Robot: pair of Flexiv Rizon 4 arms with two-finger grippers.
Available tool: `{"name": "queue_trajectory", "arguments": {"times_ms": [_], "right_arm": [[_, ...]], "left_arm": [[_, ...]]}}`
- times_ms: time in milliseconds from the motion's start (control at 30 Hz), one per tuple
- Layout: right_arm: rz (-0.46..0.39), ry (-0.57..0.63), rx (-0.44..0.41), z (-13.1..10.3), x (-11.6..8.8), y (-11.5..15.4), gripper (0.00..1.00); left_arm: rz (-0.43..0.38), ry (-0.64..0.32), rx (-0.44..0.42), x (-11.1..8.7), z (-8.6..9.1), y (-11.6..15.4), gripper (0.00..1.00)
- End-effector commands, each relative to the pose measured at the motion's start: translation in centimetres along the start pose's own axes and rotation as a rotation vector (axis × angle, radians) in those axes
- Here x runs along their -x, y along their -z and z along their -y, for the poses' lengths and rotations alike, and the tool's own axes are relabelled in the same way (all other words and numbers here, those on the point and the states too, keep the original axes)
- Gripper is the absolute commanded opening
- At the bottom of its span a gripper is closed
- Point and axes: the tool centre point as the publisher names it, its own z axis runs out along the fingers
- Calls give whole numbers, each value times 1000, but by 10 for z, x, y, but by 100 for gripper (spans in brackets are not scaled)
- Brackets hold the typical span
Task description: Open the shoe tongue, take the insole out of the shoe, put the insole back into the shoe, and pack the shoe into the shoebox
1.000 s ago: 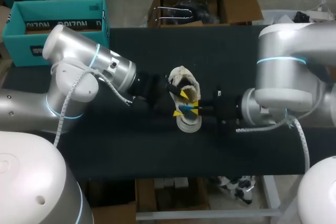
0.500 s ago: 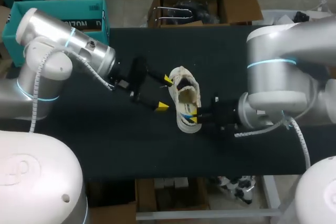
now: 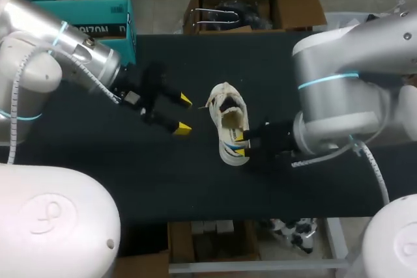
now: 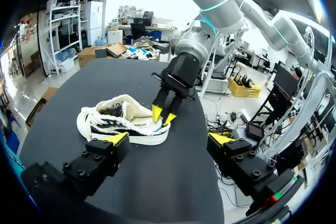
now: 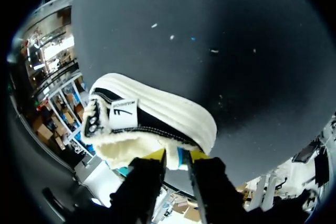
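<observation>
White sneaker (image 3: 229, 124) lies on the black table (image 3: 195, 187), outside the teal shoebox (image 3: 78, 27). Right gripper (image 3: 241, 143), nearly closed, is around the insole's blue heel end in the shoe; left gripper (image 3: 184, 114) hangs wide open, empty, nearby. No insole visible outside; packing looks yet to come

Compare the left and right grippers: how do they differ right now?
The left gripper is open, fingers wide apart; the right gripper has its fingers nearly together, around the insole's blue heel end in the white sneaker. The left gripper holds nothing and hangs clear of the sneaker; the right gripper is right at the sneaker's side. Shared: two-finger build, yellow tips, both pointing towards the sneaker.
</observation>
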Motion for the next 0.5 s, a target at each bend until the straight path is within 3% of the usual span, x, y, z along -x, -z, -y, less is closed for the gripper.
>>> {"name": "queue_trajectory", "arguments": {"times_ms": [33,167,233,500], "right_arm": [[92,16,47,22,-4,28,28],[76,53,19,31,-9,31,17],[77,65,1,33,-14,24,0],[118,75,-55,19,-25,-14,0]], "left_arm": [[36,29,-2,-9,-5,14,100],[46,82,-3,-7,-11,20,100],[51,111,-1,-7,-14,23,100],[75,185,8,-5,-25,37,100]]}}
